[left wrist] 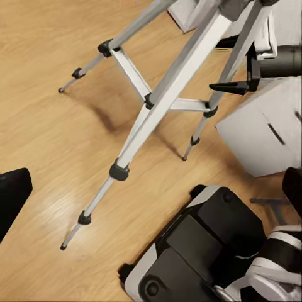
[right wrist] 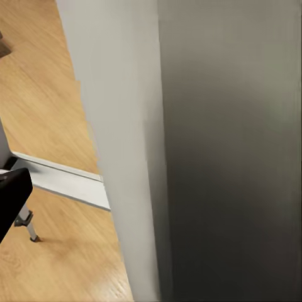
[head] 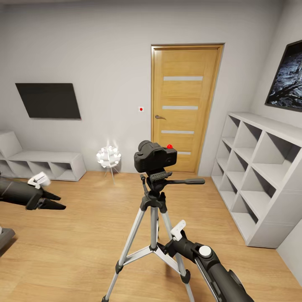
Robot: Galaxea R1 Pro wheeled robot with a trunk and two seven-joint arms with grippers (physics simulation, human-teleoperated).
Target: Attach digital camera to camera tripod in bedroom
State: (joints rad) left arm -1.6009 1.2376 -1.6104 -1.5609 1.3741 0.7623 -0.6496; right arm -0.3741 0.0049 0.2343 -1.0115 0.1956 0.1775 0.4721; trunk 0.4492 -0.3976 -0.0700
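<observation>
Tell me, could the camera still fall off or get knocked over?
It might. The right hand sits very close to a leg of the tripod; a careless pull could tip it. The camera seems to sit on the tripod head, but whether it is locked on cannot be told. The left hand is far off, so it likely could not catch a fall.

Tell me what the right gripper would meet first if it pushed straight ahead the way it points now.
Most likely a silver leg of the camera tripod, which looms right in front of the right wrist camera; the exact gap is hard to judge.
</observation>
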